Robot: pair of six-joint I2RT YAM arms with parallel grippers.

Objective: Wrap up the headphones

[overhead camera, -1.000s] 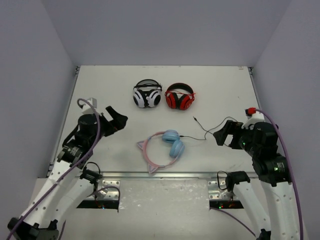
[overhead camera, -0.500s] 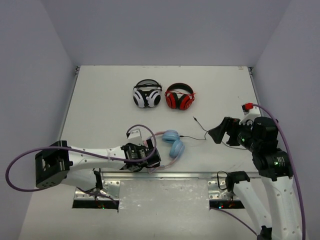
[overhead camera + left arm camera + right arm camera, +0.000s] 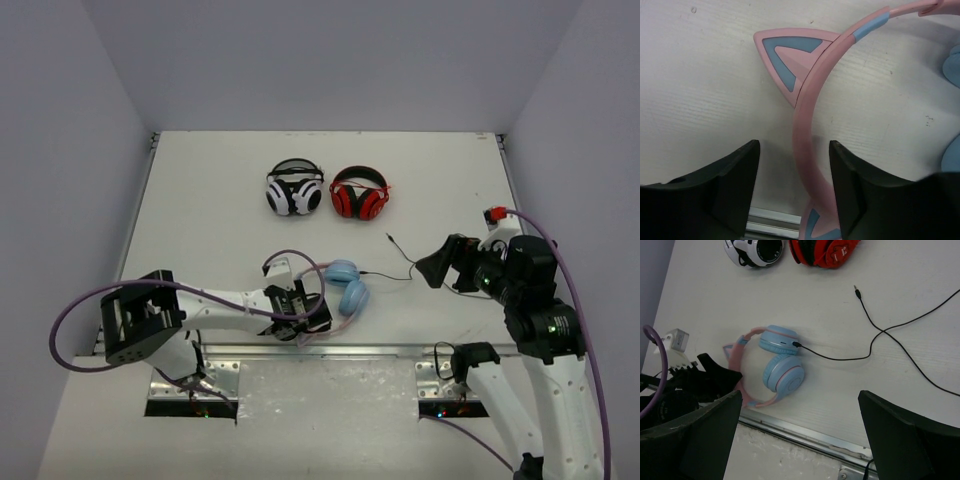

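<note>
From above, the cat-ear headphones [image 3: 350,295] lie by the table's [image 3: 200,200] near edge, with the left gripper [image 3: 305,312] low over them. Its wrist view shows jaws spread astride the pink headband [image 3: 801,120], apparently poised to pinch. The right gripper [image 3: 800,396], parted and empty, faces the loose black cable [image 3: 875,335], likely to gather it.

No text, label or number can be read anywhere.
</note>
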